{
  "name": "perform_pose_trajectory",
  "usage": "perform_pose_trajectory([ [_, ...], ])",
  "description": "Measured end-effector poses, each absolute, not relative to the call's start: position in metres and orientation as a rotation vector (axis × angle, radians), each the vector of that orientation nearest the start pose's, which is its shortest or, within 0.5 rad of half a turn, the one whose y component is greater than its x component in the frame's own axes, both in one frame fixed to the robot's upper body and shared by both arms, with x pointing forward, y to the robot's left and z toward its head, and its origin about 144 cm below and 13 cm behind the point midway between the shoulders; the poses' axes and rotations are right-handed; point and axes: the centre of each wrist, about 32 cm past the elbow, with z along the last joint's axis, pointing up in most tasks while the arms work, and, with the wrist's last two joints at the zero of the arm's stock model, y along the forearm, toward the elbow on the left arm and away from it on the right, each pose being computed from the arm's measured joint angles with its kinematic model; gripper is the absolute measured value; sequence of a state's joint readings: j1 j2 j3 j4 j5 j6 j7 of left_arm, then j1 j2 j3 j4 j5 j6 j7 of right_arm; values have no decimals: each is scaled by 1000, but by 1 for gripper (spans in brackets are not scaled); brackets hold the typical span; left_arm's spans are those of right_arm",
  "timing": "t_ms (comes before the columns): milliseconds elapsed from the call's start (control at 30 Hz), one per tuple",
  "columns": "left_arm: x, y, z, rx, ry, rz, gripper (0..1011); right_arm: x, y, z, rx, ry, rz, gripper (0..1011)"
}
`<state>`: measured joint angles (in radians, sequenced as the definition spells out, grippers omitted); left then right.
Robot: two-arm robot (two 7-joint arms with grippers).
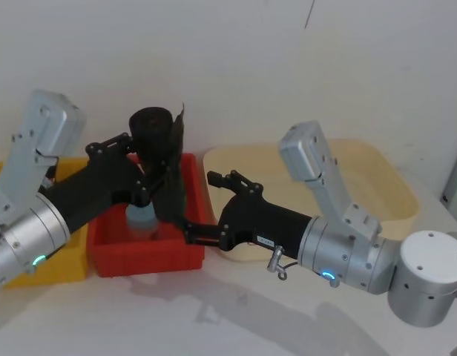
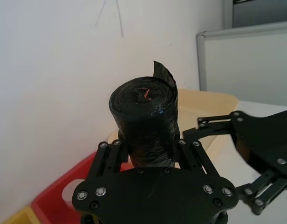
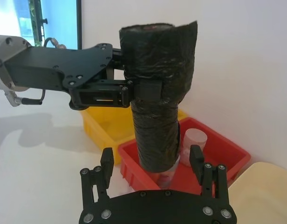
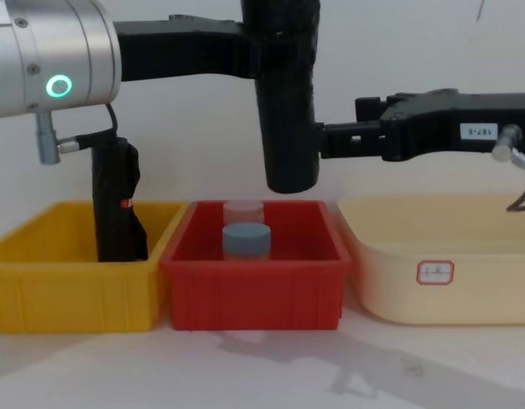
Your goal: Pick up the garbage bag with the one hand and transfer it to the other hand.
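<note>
The long black two-finger left gripper (image 2: pixel 150 143), on its silver cylindrical arm with a green ring light, reaches in level, fingers clamped on the upper part of the tall black rolled-plastic garbage bag (image 4: pixel 288 128). The long black, white-labelled right gripper (image 3: pixel 152 161), on a silver blue-ringed arm, reaches in from the opposite side and lower down. Its fingers are spread either side of the bag's lower end, not touching it.

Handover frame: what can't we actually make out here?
- Chest view: the garbage bag has its top cut off by the upper edge.
- Chest view: the right gripper blends into the black bag at its tips; contact unclear.
- Left wrist view: the bag's lower half is hidden behind the left gripper.
- Chest view: the label on the cream tub is too small to read.
</note>
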<state>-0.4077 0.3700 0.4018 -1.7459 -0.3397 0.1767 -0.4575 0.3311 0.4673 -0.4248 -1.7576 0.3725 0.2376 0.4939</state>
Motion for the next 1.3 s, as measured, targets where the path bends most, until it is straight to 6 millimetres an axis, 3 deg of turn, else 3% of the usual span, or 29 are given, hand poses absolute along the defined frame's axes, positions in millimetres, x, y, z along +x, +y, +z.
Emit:
perform_pose_trajectory([
  [1300, 526, 175, 1304, -66, -251, 595, 464, 519, -207, 1265, -140, -174, -655, 1001],
])
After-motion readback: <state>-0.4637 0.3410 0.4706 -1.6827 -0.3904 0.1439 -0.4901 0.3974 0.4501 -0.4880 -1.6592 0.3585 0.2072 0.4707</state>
